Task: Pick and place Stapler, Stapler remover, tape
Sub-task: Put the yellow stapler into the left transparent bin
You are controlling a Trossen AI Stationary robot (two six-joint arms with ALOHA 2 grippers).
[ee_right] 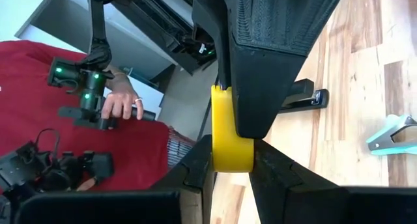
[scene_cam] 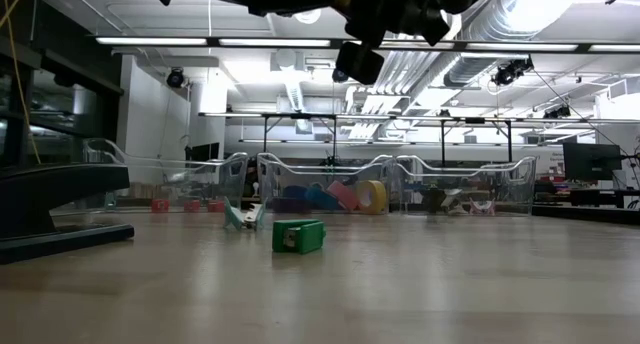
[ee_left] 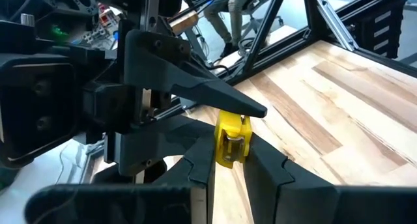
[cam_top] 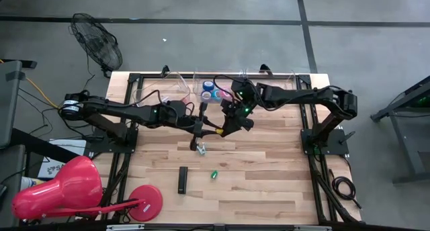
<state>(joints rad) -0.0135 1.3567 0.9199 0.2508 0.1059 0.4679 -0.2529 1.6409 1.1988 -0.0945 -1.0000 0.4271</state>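
Between our two grippers (left (ee_left: 228, 175), right (ee_right: 231, 175)), both clamped on it, the yellow piece (ee_right: 229, 136) sat mid-air, equally near each arm.

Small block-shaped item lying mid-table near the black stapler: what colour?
Green; clearest in the low view.

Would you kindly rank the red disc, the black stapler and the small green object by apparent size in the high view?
1. Flat red disc
2. Long black stapler
3. Small green object
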